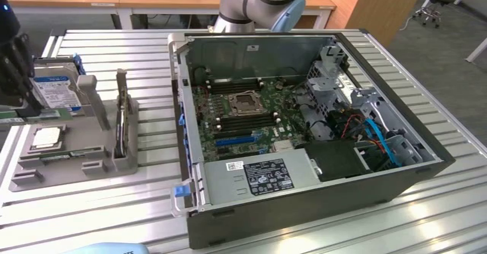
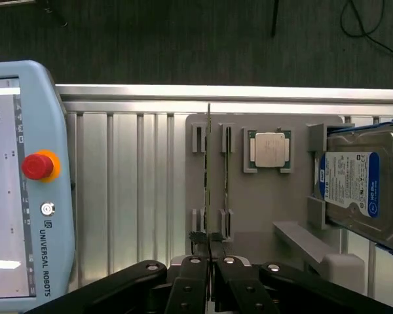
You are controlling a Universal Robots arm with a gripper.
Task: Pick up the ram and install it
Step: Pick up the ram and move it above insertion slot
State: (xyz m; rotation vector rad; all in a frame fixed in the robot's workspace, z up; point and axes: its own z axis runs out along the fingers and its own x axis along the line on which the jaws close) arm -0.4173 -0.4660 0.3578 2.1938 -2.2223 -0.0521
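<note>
The ram point(image 2: 208, 183) is a thin green stick seen edge-on, and my gripper point(image 2: 209, 254) is shut on its middle. It hangs above the grey holder point(image 2: 262, 209), over the slot pair nearest the teach pendant. A second stick point(image 2: 226, 170) stands in the neighbouring slots; it is the low stick in front of the processor in the exterior view. There my gripper point(image 1: 17, 112) is a dark shape at the exterior view's left edge, raised over the holder point(image 1: 72, 145). The open computer case point(image 1: 380, 197) lies to the exterior view's right with its motherboard point(image 1: 243, 108) exposed.
A silver-topped processor point(image 2: 270, 149) and a blue-labelled hard drive point(image 2: 354, 183) sit in the holder. A teach pendant point(image 2: 26, 190) lies on the slatted table point(image 2: 131, 196) beside it. Cables, a drive cage and a power supply point(image 1: 259, 177) crowd the case.
</note>
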